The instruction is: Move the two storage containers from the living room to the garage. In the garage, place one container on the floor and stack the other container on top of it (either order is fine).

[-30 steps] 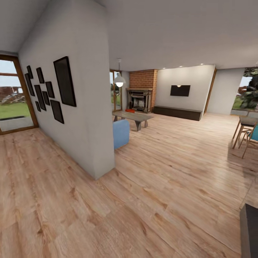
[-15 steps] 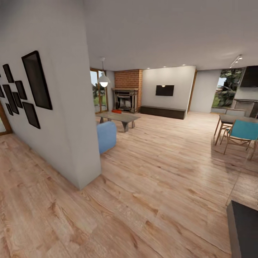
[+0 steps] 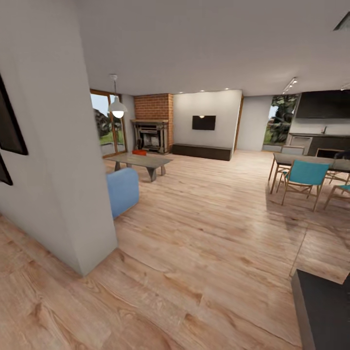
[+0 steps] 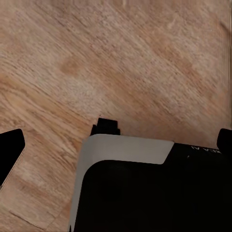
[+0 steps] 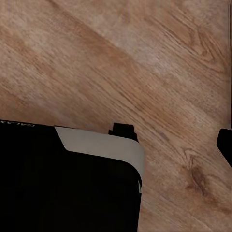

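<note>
Looking across the living room [image 3: 209,204], the head view takes in light wood-plank flooring running back to a red brick fireplace [image 3: 151,135] at about 11 o'clock. A small orange-red patch [image 3: 139,152] shows low beside the fireplace, just behind the far end of a low grey coffee table [image 3: 139,161]; it matches the storage containers in colour, but it is too small to tell whether it is 1 box or 2. A blue sofa end [image 3: 122,190] juts out from behind a pale wall [image 3: 58,160] that fills the 9 o'clock side, with dark picture frames [image 3: 8,133] at that wall's edge. A pendant lamp [image 3: 117,108] hangs above the table, and glass doors [image 3: 108,124] stand behind it. A dark wall screen [image 3: 203,122] sits above a long low dark cabinet [image 3: 202,151] at 12 o'clock. At 3 o'clock, teal chairs [image 3: 304,176] stand around a dining table [image 3: 311,163].

Each wrist view looks down on the plank floor past the robot's dark base [image 4: 150,188]. Dark finger parts of the left gripper [image 4: 9,154] and the right gripper [image 5: 224,145] show at the frame edges, well apart, holding nothing.
</note>
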`<state>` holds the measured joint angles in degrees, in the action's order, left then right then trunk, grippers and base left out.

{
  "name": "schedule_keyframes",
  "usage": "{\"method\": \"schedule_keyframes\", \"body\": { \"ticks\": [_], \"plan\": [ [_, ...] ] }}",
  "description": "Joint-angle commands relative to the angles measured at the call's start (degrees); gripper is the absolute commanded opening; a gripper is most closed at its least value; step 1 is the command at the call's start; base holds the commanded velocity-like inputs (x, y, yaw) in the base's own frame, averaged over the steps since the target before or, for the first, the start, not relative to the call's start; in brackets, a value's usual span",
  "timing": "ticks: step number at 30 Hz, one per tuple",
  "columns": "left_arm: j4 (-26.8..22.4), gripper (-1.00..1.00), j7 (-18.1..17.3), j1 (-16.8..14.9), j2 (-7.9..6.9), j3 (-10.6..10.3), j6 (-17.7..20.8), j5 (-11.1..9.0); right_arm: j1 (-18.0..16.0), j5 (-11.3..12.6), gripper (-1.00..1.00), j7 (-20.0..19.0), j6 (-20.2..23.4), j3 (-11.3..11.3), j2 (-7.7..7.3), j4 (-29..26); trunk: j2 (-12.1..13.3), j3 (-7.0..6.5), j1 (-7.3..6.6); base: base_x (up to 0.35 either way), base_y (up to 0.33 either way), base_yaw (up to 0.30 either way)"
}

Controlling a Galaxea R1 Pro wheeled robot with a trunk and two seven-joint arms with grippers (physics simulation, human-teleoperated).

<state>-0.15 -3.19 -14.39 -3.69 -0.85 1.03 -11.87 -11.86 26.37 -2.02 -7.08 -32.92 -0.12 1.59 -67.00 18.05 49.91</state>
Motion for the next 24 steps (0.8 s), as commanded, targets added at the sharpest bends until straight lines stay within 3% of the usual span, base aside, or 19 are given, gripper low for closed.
{"method": "schedule_keyframes", "body": {
  "ticks": [1, 16, 24],
  "plan": [
    [0.00, 1.00, -0.24, -0.02, -0.02, -0.11, 0.11, -0.53, -0.08, 0.60, 1.00, -0.20, -0.29, -0.48, 0.03, 0.17, -0.04, 0.07, 0.03, 0.321, 0.000, -0.241],
    [-0.02, 1.00, -0.24, -0.02, -0.03, -0.10, 0.11, -0.53, -0.06, 0.59, 1.00, -0.20, -0.30, -0.48, 0.03, 0.16, -0.04, 0.07, 0.03, 0.321, 0.000, -0.239],
    [0.00, 1.00, -0.24, -0.02, -0.04, -0.12, 0.11, -0.53, -0.06, 0.58, 1.00, -0.18, -0.29, -0.48, 0.03, 0.17, -0.04, 0.07, 0.03, 0.321, 0.000, -0.065]
  ]
}}
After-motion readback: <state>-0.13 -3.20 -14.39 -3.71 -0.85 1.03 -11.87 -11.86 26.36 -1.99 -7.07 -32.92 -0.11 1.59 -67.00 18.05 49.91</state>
